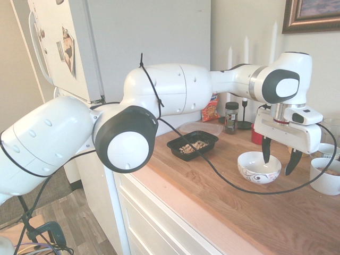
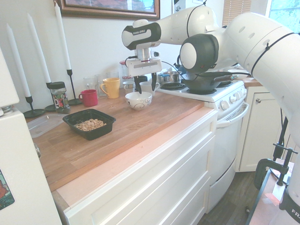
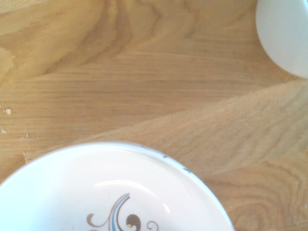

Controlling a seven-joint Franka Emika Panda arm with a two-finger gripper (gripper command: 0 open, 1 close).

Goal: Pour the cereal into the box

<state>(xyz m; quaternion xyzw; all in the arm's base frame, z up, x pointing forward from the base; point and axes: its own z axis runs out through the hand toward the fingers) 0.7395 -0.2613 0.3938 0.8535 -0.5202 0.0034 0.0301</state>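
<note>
One gripper (image 1: 279, 155) is seen with fingers spread, hung just above the white bowl (image 1: 258, 167) — nothing is pinched. The cereal (image 2: 90, 124) is heaped in the box (image 2: 89, 123) on the worktop (image 2: 140, 122).

Cereal (image 2: 90, 124) in box (image 2: 106, 116) beside bowl (image 2: 138, 100)

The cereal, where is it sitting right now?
The cereal lies in the black tray on the wooden counter; in the second exterior view that is left of the empty white bowl, near the candlesticks.
</note>
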